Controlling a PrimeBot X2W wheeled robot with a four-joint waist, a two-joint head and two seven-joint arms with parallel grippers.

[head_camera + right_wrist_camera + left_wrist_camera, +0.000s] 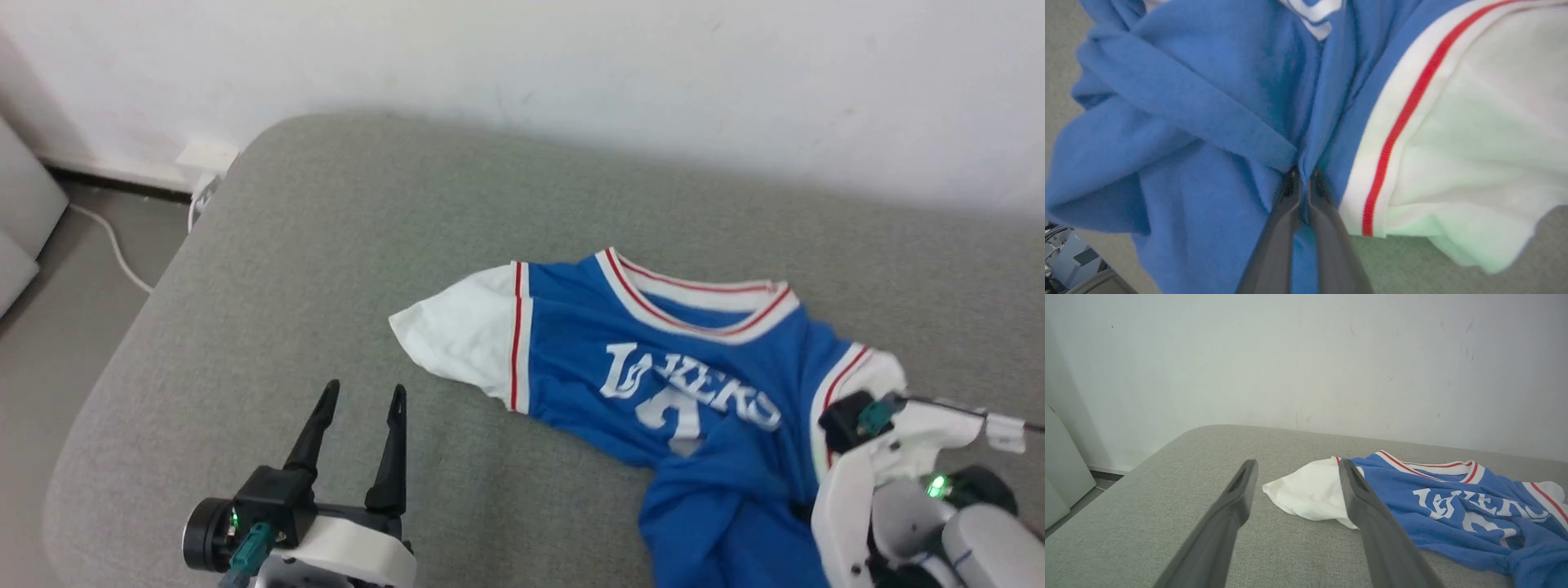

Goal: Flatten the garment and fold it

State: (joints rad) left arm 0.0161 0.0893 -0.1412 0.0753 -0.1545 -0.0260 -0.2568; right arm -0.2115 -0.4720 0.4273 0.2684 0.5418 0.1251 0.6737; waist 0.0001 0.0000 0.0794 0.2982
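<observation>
The right gripper [1301,179], its two dark fingers pressed together, pinches a ridge of blue cloth on the garment [1208,102], just beside the red-striped seam of a white sleeve [1474,122]. The garment lies chest side up on a grey padded surface [326,245], in the centre-right of the head view. Its collar [702,306] points toward the wall [571,65], and the other white sleeve [457,335] is spread toward the left. The lettering [694,384] is creased, and the lower body is bunched and twisted toward the bottom edge.

Flattening looks barely begun, judging by the rucked lower half. No fold is made, so the smoothing and all of the folding are left to do.

The right arm [914,490] reaches in from the lower right corner of the head view, angled steeply down onto the cloth. The left gripper [364,394] hovers at the lower left, jaws wide apart and empty. Its fingers point up the frame toward the spread sleeve, near it but not touching.
</observation>
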